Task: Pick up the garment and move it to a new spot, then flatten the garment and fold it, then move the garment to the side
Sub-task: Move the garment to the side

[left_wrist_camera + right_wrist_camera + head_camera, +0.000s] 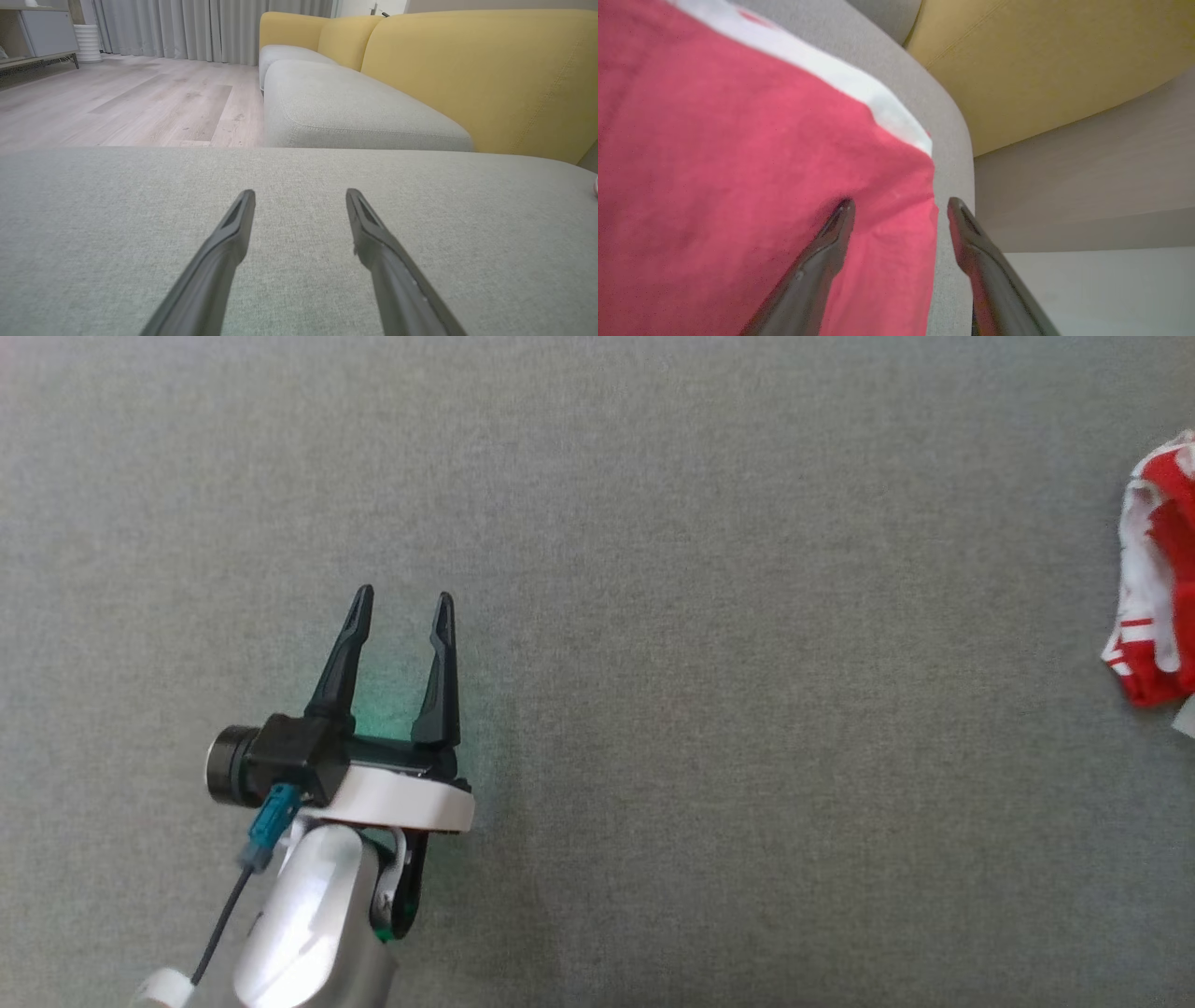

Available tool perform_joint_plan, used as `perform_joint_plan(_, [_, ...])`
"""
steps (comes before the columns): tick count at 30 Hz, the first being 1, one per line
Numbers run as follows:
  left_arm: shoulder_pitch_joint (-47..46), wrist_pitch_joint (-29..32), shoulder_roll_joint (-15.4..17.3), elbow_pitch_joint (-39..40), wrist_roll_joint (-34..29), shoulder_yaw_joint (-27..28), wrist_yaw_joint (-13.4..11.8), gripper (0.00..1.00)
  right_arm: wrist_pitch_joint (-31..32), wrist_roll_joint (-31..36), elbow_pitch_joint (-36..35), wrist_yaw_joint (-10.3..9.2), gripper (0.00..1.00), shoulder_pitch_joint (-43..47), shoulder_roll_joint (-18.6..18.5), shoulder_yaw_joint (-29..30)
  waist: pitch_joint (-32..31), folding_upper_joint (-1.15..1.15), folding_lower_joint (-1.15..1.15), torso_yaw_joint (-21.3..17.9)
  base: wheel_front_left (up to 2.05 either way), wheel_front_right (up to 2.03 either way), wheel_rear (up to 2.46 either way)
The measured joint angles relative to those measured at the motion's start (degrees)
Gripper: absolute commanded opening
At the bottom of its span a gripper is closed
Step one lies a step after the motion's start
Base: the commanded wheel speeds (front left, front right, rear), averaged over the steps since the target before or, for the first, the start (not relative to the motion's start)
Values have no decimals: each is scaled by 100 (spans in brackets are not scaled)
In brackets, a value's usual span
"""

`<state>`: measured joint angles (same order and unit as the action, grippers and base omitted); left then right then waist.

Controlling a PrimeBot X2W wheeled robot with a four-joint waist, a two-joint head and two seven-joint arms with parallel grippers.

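The garment (pixel 1158 579), red with white bands, lies bunched at the far right edge of the grey cushion in the head view. Seen from the right wrist, its red cloth (pixel 738 177) spreads flat up close, with a white band along its far side. My right gripper (pixel 900 203) is open right over the cloth's edge near the cushion's rim, one finger above the red fabric and the other beyond it, gripping nothing. My left gripper (pixel 403 602) hovers open and empty over bare grey fabric at the lower left, far from the garment, its fingers (pixel 233 224) spread apart.
The grey cushion (pixel 653 616) spans the whole head view. Beyond it in the left wrist view stand a sofa with a grey seat (pixel 345 107) and yellow backrests (pixel 481 70), a wooden floor (pixel 131 102) and curtains. The cushion's rim (pixel 957 154) drops off beside the garment.
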<state>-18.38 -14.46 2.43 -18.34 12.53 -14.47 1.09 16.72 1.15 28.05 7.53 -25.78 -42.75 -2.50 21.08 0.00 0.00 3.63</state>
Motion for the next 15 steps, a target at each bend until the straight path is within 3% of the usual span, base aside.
perform_joint_plan(5, [25,0,0,-8,0,40,-8,100,-138,-24,-277,0,100,10,382,346,-270,0,0,-24,0,0,0])
perform_joint_plan(15, [422,0,0,29,-67,257,-58,100,-1328,-802,-1467,0,100,72,2052,766,-1103,0,-1,-31,0,0,0])
